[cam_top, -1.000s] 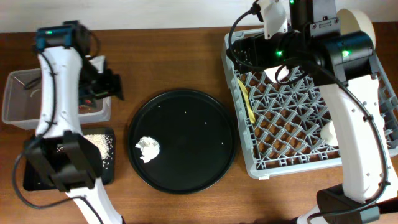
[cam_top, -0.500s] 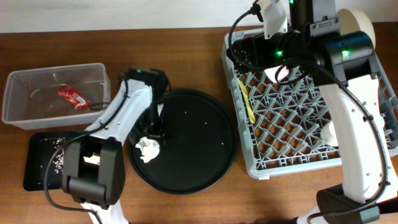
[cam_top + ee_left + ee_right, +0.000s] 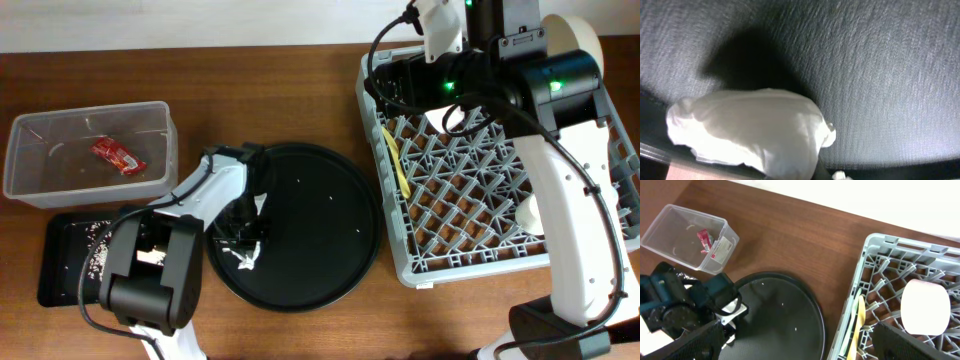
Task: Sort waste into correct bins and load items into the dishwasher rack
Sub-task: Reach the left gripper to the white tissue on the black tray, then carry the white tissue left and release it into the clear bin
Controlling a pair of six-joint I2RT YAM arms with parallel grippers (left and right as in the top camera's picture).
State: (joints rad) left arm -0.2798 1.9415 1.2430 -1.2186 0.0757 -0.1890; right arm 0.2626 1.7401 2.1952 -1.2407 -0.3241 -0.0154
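A crumpled white tissue wad [image 3: 246, 258] lies at the left rim of the round black tray [image 3: 310, 230]. My left gripper [image 3: 240, 232] is pressed down on it and shut on it; the left wrist view shows the tissue [image 3: 750, 130] at its lower left, and the fingers do not show there. The red sauce packet [image 3: 118, 155] lies in the clear tub [image 3: 30, 185]. Rice grains [image 3: 100, 255] sit in the shallow black tray [image 3: 60, 290]. My right gripper [image 3: 805, 350] hangs open over the left edge of the dishwasher rack [image 3: 470, 200], holding nothing.
In the rack lie a yellow utensil [image 3: 398, 160] along its left side, a white cup [image 3: 925, 305] and a small pale bowl [image 3: 528, 212]. A cream plate [image 3: 582, 35] stands at the rack's far right corner. A few rice grains dot the round tray.
My left arm swung from the clear tub, where the sauce packet now lies, across to the round tray, came down on the tissue wad, and its jaws closed. The right arm held still.
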